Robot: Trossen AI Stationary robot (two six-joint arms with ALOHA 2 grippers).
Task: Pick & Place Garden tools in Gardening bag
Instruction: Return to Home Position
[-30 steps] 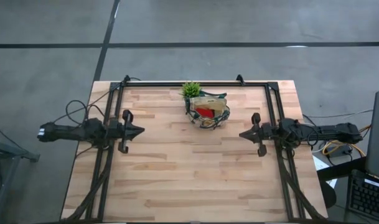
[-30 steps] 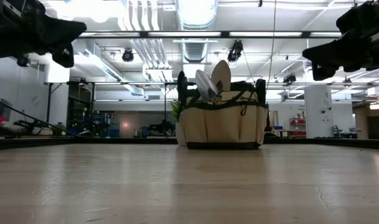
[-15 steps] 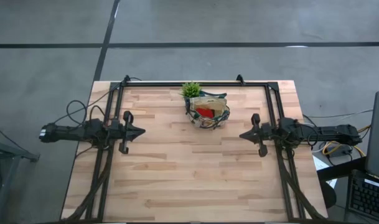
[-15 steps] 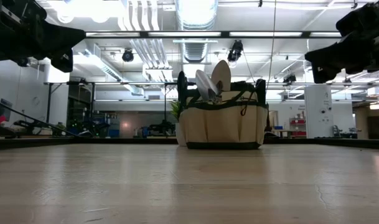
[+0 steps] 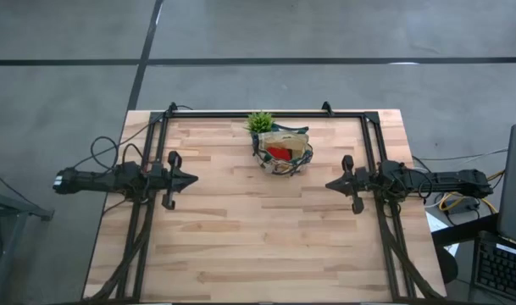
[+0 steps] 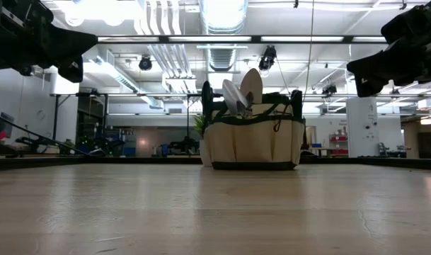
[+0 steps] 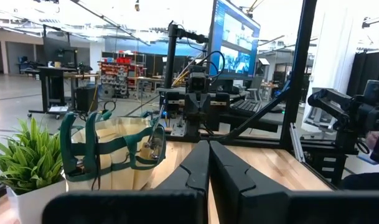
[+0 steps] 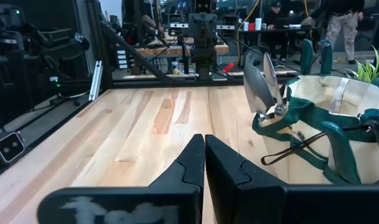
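The beige gardening bag (image 5: 282,152) with dark green trim stands on its base at the table's far middle. A red lump (image 5: 279,152) shows inside it. Silver tool heads (image 6: 242,92) and dark handles stick up out of it (image 8: 264,87). My left gripper (image 5: 195,179) is shut and empty above the table's left side. My right gripper (image 5: 328,184) is shut and empty above the right side. Both point toward the middle, well short of the bag.
A small green leafy plant (image 5: 259,122) stands just behind the bag at the far edge, also in the left wrist view (image 7: 24,155). A black frame (image 5: 266,113) runs along the table's far edge and sides. Bare wood (image 5: 258,237) lies toward the near edge.
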